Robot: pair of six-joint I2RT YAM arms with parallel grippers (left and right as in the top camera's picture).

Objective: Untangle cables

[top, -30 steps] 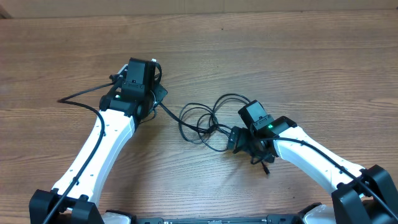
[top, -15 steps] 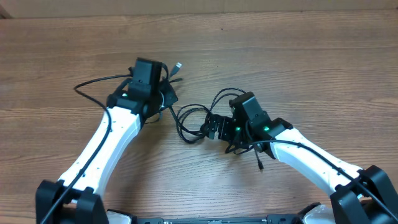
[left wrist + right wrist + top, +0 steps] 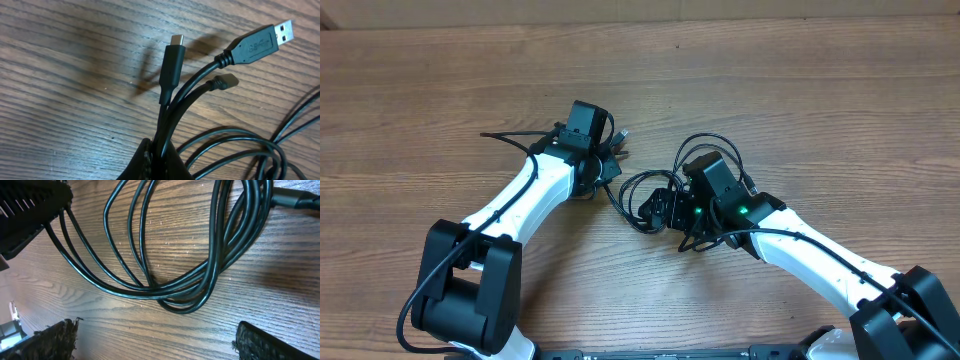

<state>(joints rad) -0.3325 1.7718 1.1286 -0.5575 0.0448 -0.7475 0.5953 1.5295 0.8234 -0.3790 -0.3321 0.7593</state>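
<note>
The left arm (image 3: 525, 200) reaches from the near left across the bench (image 3: 800, 90), its wrist turned to the right. The left fingers (image 3: 150, 162) are pinched tight on the cables (image 3: 172, 107) just behind their ends, so three plugs stick out past the grip: a slim one, a broad flat one and a small bent one. The right arm (image 3: 810, 255) stretches in from the near right, low over the wood. The right fingers (image 3: 50, 340) are spread wide on either side of the looped cables (image 3: 200, 280), not touching them. The loops lie mid-bench between the two wrists (image 3: 645, 185).

Since a second ago, the left wrist has swung to the right, dragging the trailing cord with it. The right wrist has slid left and away, and the loops have bunched into a tighter coil.
</note>
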